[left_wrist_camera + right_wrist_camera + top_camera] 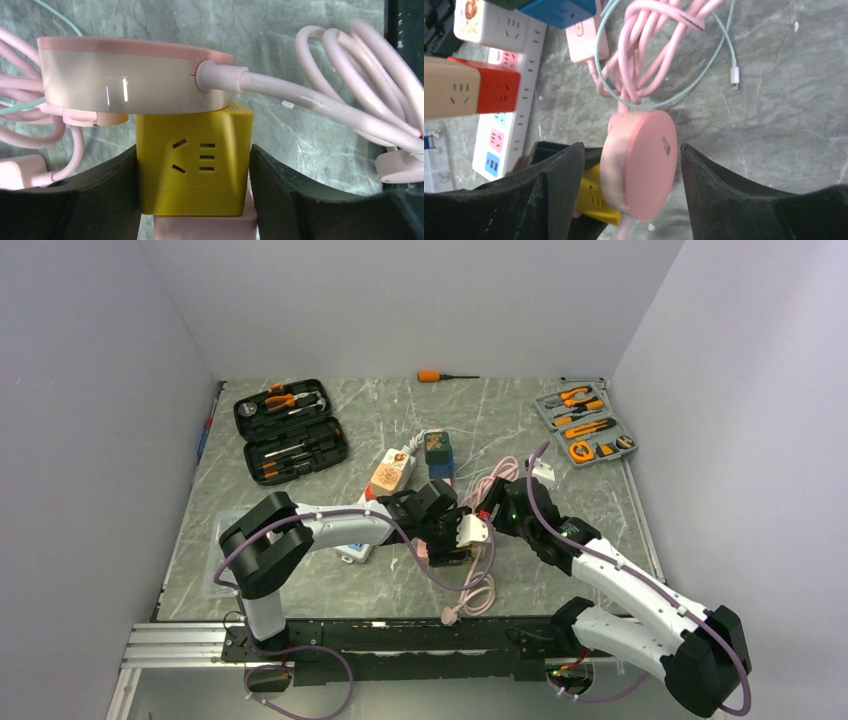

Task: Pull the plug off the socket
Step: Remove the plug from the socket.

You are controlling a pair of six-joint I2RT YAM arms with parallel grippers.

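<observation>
1. The white-and-black left arm (335, 522) reached rightward toward the centre, its elbow folded near its base.
2. Its black left claw (194, 172) was closed, both fingers (105, 195) pressed against a yellow plastic cube socket (192, 165).
3. The white-and-black right arm (640, 590) stretched leftward to meet it.
4. Its black right claw (631, 175) slanted down to the left with its fingers (724, 195) spread apart.
</observation>
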